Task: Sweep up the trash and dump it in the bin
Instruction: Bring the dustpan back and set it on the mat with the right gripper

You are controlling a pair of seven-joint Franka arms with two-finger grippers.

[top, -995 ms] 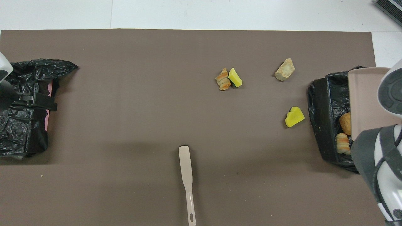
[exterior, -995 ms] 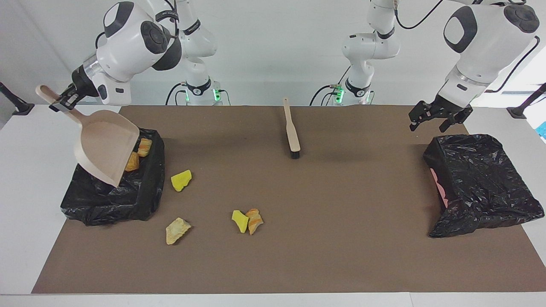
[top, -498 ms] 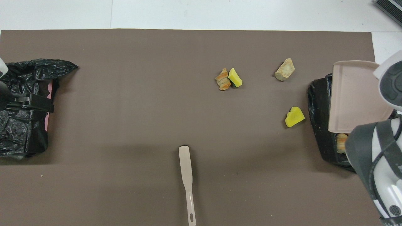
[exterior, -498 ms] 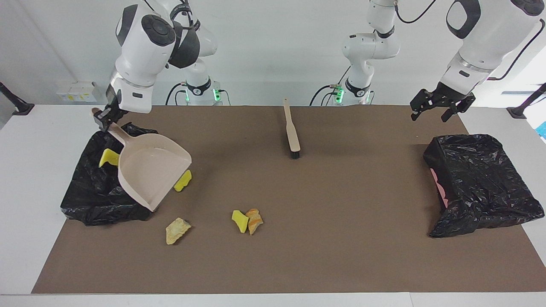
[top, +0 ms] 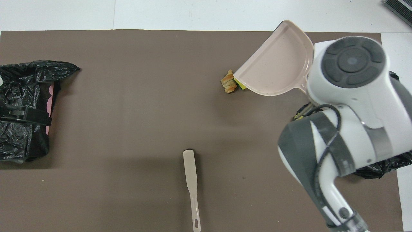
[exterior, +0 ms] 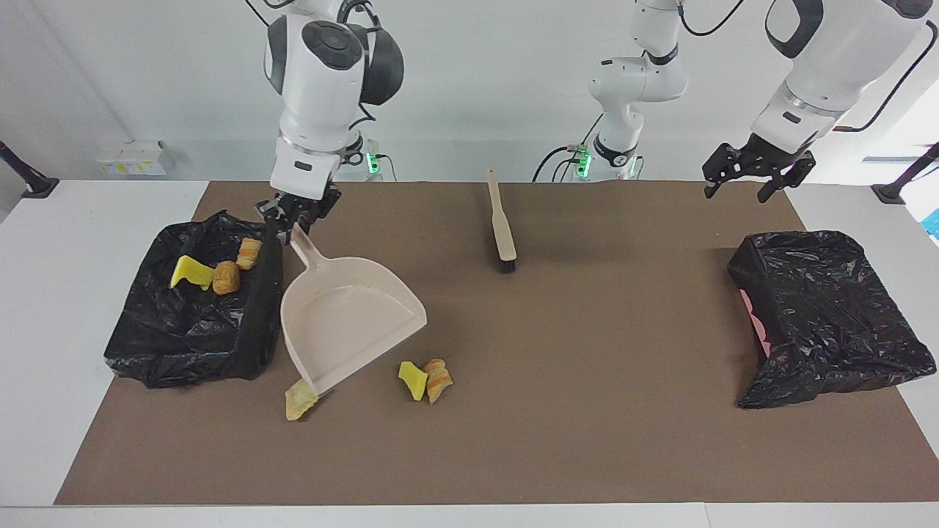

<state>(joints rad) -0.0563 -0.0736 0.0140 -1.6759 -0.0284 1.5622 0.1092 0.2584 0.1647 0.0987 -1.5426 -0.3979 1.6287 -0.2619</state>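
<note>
A big brown mat (exterior: pixel 587 330) covers the white table. The right gripper (exterior: pixel 297 214) pinches the dustpan (exterior: pixel 348 319) handle, holding the pan over the mat. Three scraps (exterior: pixel 214 273) sit in the bin (exterior: pixel 183 330) by the right arm's edge; three scraps (exterior: pixel 425 380) show on the mat. The left gripper (exterior: pixel 750 172) hangs near the other corner, jaws spread.

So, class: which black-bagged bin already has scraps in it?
The bin at the right arm's end: three scraps lie in it. The other bin shows none.
</note>
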